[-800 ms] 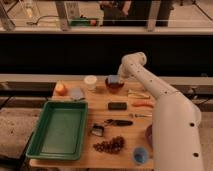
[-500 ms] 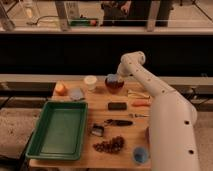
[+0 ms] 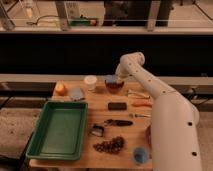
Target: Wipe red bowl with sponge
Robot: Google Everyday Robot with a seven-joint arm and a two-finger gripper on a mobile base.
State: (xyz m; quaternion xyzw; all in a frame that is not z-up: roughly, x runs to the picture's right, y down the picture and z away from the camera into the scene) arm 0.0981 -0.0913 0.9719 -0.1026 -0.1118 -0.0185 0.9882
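Nearest, a small blue cup (image 3: 140, 155) is sitting beside the grapes. Farther back, the red bowl (image 3: 114, 88) is standing next to a white cup (image 3: 90, 82). It is looking glossy and light, likely to slide. The soft sponge (image 3: 110, 79) is hovering at its rim under the gripper (image 3: 116, 77), and I cannot tell whether the gripper is clamping it. Squeezing the sponge's sides seems best.

Setting: indoor robot test lab. Evidence: wooden table (image 3: 97, 102) laid out with small assorted props and a green tray (image 3: 60, 104); long dark ledge behind; glazed partition with metal posts (image 3: 62, 12); green device (image 3: 80, 21) with a red button beyond. White robot arm (image 3: 165, 110) reaches across, gripper (image 3: 112, 80) just above the red bowl (image 3: 115, 88) at the table's far edge.
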